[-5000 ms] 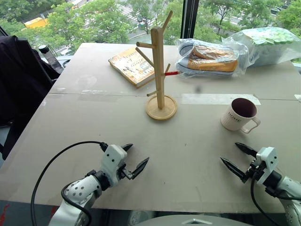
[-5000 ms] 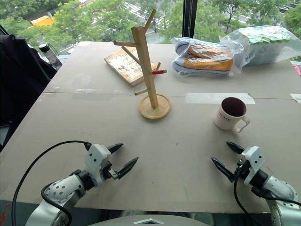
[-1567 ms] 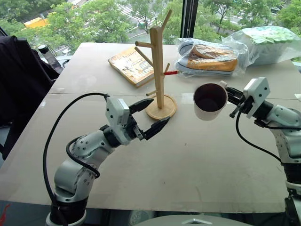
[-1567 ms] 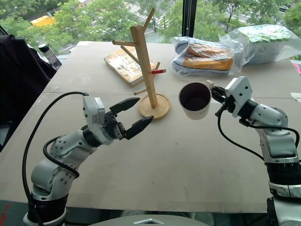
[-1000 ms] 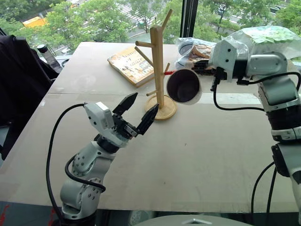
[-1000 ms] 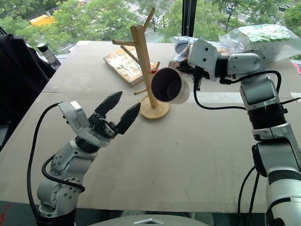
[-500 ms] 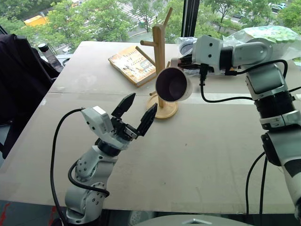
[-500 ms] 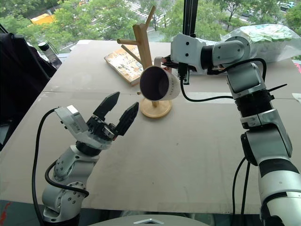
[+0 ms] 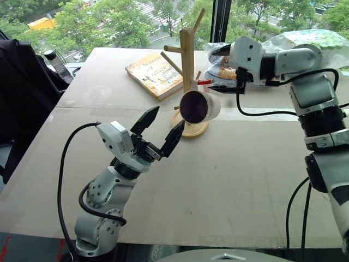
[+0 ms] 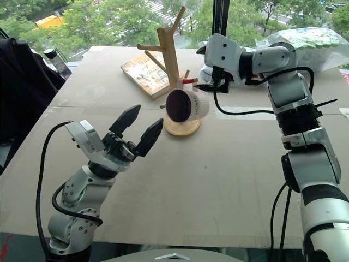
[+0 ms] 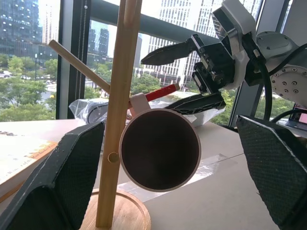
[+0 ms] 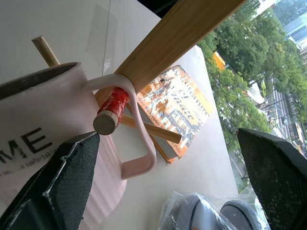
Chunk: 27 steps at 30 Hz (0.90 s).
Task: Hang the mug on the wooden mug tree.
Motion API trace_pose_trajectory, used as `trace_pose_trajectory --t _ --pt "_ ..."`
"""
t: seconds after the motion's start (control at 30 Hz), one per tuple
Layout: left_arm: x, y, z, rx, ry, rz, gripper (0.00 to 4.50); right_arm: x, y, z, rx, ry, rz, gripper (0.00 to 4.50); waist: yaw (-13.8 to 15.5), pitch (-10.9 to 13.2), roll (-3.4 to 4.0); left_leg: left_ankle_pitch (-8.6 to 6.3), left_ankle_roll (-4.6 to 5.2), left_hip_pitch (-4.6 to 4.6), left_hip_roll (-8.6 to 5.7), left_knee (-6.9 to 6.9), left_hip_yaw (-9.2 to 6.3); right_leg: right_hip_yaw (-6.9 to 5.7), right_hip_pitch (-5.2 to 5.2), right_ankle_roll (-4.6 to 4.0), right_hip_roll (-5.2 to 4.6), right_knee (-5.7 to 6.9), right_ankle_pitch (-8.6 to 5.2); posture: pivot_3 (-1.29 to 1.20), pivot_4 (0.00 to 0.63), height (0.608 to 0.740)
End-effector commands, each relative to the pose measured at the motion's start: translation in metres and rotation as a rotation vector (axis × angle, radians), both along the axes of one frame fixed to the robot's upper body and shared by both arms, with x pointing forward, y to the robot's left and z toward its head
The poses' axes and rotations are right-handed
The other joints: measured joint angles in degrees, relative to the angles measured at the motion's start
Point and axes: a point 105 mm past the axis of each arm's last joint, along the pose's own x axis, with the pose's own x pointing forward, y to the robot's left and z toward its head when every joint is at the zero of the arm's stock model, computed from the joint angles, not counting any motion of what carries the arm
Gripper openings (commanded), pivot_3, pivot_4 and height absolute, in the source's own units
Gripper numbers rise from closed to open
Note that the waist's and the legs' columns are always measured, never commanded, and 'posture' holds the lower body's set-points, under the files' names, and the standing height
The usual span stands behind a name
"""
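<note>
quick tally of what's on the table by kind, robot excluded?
Mugs: 1, the mug, hanging by its handle on the red-tipped peg
Mug trees: 1, the wooden mug tree
Books: 1, the book
Plastic bags: 2, the shoe bag and the green-patterned bag
Total: 5

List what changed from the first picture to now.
The right hand lifted the mug off the table, hung its handle on the red-tipped peg of the wooden mug tree, then opened and let go. The left hand rose, open. Book and bagged shoes unchanged.
</note>
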Motion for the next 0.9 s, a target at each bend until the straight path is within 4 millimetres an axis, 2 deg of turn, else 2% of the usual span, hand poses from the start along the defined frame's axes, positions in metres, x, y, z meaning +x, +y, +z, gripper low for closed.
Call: trace_pose_trajectory --t 0.03,0.13,0.27,0.33,0.4,0.47,0.6,0.73,0.9 --pt "-0.003 0.003 0.003 0.014 -0.015 0.008 4.50 -0.007 -0.022 0.015 0.145 0.071 -0.035 4.42 0.0 0.0 0.00 0.00 0.00 -0.03 0.00 0.00 -0.01 -0.02 0.00 0.00 -0.02 -0.02 0.00 0.00 0.150 0.740" --pt "-0.004 0.010 -0.011 0.068 0.045 0.040 4.50 -0.022 -0.045 -0.003 0.298 0.232 -0.043 4.42 0.0 0.0 -0.01 -0.01 0.01 -0.04 -0.01 -0.05 -0.02 -0.02 -0.01 0.00 -0.05 -0.07 0.00 0.00 0.150 0.740" --pt "-0.006 0.023 -0.033 0.129 0.160 0.073 4.50 -0.046 -0.072 -0.040 0.486 0.369 -0.079 4.42 0.0 0.0 0.00 -0.01 0.01 -0.08 -0.01 -0.29 -0.04 -0.03 -0.06 0.00 -0.08 -0.17 0.00 0.00 0.150 0.740" --pt "-0.008 0.028 -0.043 0.187 0.193 0.093 4.50 -0.056 -0.084 -0.061 0.552 0.432 -0.127 4.42 0.1 0.0 -0.01 -0.01 0.01 -0.09 -0.01 -0.33 -0.03 -0.03 -0.09 0.00 -0.08 -0.17 0.00 0.00 0.150 0.740" --pt "-0.009 0.035 -0.064 0.265 0.273 0.116 4.50 -0.076 -0.097 -0.102 0.622 0.523 -0.196 4.42 0.1 0.0 0.00 -0.01 0.01 -0.09 0.00 -0.41 -0.04 -0.05 -0.13 -0.01 -0.08 -0.18 -0.01 0.00 0.150 0.740" --pt "-0.010 0.040 -0.082 0.342 0.343 0.130 4.50 -0.097 -0.103 -0.131 0.627 0.550 -0.239 4.42 0.2 0.0 0.02 -0.01 0.01 -0.04 0.01 -0.48 -0.09 -0.10 -0.06 -0.01 -0.04 -0.21 -0.03 0.00 0.150 0.740" --pt "-0.013 0.044 -0.102 0.419 0.409 0.132 4.50 -0.116 -0.114 -0.168 0.578 0.532 -0.322 4.42 -0.5 0.1 0.17 0.00 0.02 0.07 -0.01 -0.35 0.13 0.12 -0.05 0.01 -0.04 -0.12 -0.02 0.00 0.150 0.740" --pt "-0.015 0.055 -0.118 0.465 0.454 0.152 4.50 -0.125 -0.128 -0.194 0.537 0.508 -0.391 4.42 -0.8 0.1 0.07 0.01 0.02 0.36 0.01 -0.30 0.17 0.15 0.13 -0.29 -0.02 -0.06 -0.09 0.00 0.150 0.740" --pt "-0.015 0.064 -0.123 0.498 0.454 0.152 4.50 -0.125 -0.139 -0.204 0.545 0.490 -0.423 4.42 -0.7 0.1 0.05 0.04 -0.02 0.38 0.04 -0.30 0.15 0.09 0.12 -0.32 0.03 0.00 -0.07 0.00 0.150 0.740"
